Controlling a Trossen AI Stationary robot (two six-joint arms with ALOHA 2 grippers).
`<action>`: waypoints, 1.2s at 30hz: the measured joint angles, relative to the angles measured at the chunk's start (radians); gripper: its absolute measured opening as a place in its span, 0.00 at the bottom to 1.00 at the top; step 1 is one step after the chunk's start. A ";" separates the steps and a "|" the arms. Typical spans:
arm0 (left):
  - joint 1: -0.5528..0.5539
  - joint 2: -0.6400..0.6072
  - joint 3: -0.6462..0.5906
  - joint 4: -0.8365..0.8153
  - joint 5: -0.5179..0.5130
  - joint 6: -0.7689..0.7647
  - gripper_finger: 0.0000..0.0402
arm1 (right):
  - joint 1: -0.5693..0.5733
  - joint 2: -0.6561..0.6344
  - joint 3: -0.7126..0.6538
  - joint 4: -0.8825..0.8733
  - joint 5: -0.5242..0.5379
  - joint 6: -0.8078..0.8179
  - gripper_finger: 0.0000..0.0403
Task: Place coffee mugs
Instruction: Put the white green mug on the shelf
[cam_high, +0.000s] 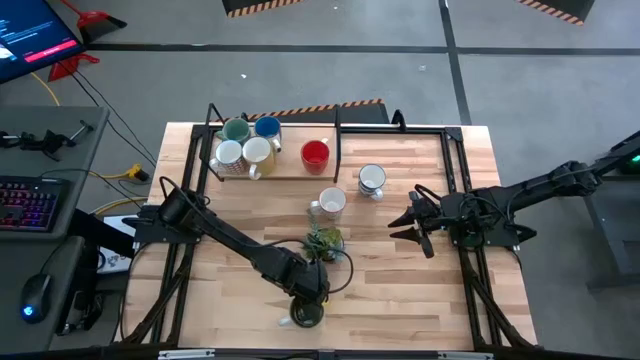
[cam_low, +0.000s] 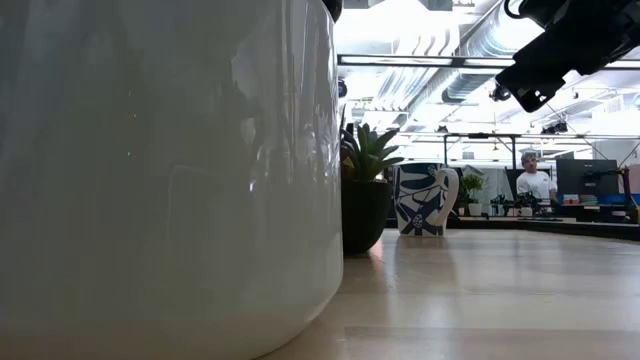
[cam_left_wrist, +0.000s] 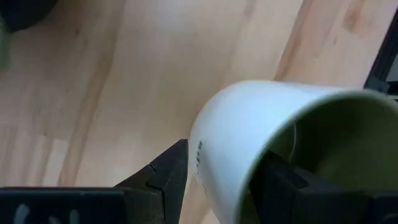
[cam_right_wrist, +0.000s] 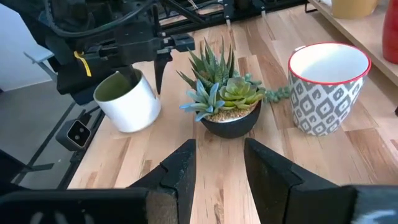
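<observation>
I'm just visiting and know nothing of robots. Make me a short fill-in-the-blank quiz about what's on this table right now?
1. The left gripper has its open fingers around the rim of a white ceramic mug whose inside is olive ____.
2. The small spiky succulent plant sits in a ____ bowl.
3. The right gripper hovers holding ____.
4. On the wooden shelf, the mug standing apart from the cluster is ____.

Missing words: green; black; nothing; red

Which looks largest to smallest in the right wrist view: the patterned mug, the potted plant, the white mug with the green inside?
1. Potted plant, counting its leaves.
2. Patterned mug.
3. White mug with the green inside, its rim between the left hand's open fingers; it sits farther from the camera, so its true size is unsure.
</observation>
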 joint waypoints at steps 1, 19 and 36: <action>-0.005 0.000 0.000 0.000 0.000 0.003 0.35 | 0.000 0.000 0.000 0.000 0.000 0.000 0.29; -0.037 0.000 0.000 0.009 -0.060 0.051 0.35 | 0.000 0.000 0.000 0.000 0.046 -0.008 0.29; -0.038 -0.001 0.000 -0.068 -0.075 0.080 0.35 | 0.000 0.000 0.000 0.001 0.046 -0.001 0.29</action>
